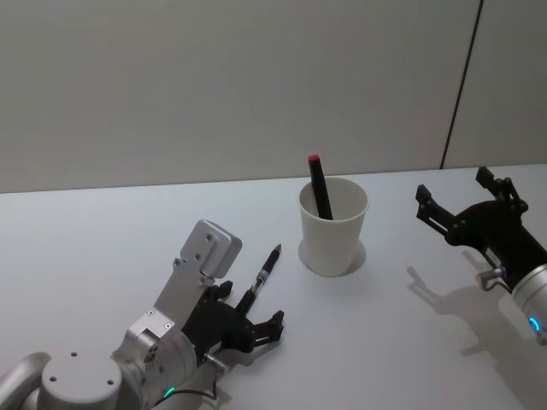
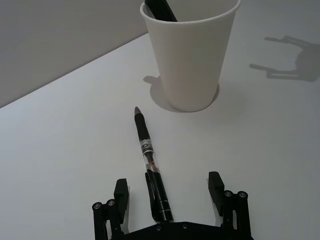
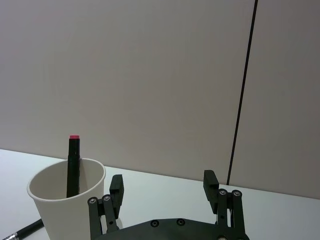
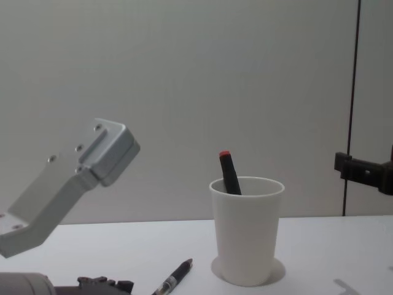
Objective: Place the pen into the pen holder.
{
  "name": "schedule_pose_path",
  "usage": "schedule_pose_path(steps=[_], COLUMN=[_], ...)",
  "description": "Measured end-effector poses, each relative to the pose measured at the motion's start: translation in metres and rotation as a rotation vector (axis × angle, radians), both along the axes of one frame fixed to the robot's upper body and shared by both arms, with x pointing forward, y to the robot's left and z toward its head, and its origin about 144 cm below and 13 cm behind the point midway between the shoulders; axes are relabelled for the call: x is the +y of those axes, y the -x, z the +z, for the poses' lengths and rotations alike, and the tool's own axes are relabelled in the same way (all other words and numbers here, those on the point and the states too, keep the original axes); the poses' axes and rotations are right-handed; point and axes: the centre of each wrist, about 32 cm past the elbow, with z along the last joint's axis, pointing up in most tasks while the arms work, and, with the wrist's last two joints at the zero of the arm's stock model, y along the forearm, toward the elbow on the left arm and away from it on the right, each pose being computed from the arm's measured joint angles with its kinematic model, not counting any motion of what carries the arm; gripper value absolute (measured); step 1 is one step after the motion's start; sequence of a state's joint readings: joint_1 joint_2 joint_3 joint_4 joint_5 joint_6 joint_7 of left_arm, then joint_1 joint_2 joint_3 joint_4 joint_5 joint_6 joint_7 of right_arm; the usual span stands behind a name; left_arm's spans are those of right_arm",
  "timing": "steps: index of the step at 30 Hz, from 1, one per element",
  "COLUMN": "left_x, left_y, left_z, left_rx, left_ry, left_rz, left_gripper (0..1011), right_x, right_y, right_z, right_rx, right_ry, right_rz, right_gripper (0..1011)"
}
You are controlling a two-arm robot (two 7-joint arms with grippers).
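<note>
1. Left gripper: sits low over the table, fingers spread wide, clamped on nothing.

2. Pen: black, with a clear mid-section. Lies flat on the table in the gap between the left fingers, touching neither. Rear end tucked in toward the palm, tip pointing out past the fingertips toward the cup.

3. Pen holder: white paper cup with a rolled rim, upright. Stands ahead of the left fingertips, just beyond the pen's tip and slightly to one side of its line. Not touching the pen.

4. Marker: black with a red cap, already in the cup. Leans against the wall at the back left and sticks out above the rim.

5. Right gripper: held in the air on the far side of the cup from the left gripper, well apart from it. Fingers open, empty, apparently idle.

6. Step judged in hand: closing on the pen, then lifting and tipping it over the rim.

7. Hazards, as judgement:
- rolling or skidding the pen out of the gap, through one finger landing first
- a grip far back on the barrel, hence droop and a tip catching the rim
- toppling so light a cup by a knock from the pen or a finger
- fouling on the leaning marker, through entry on its side of the opening
</note>
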State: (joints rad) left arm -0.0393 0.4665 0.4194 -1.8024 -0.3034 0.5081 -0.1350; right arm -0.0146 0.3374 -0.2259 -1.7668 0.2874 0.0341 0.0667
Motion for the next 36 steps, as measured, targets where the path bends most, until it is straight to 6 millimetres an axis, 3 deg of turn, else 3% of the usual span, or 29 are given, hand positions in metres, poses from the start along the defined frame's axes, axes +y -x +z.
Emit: schedule_pose_path(steps=[18,25,29,36], left_x=[-0.0006,-0.0011,-0.0012,-0.0012], left_y=[0.0003,0.0005,0.0006,0.0005], left_z=[-0.0001,-0.0002,-0.0002,-0.0002], left_rx=[0.008,0.012,0.013,0.014], left_ry=[-0.007,-0.006,-0.007,-0.008], left_rz=[-0.008,-0.013,-0.014,-0.014], left_gripper=[998,884,754,650], right_x=[0.0,0.0,0.0,0.0], right_y=[0.0,0.0,0.0,0.0], right_z=[0.0,0.0,0.0,0.0], right_rx=[0.0,0.0,0.0,0.0], right_ry=[0.0,0.0,0.0,0.0], right_rz=[0.0,0.0,0.0,0.0], right_gripper=[1002,1002,1002,1002])
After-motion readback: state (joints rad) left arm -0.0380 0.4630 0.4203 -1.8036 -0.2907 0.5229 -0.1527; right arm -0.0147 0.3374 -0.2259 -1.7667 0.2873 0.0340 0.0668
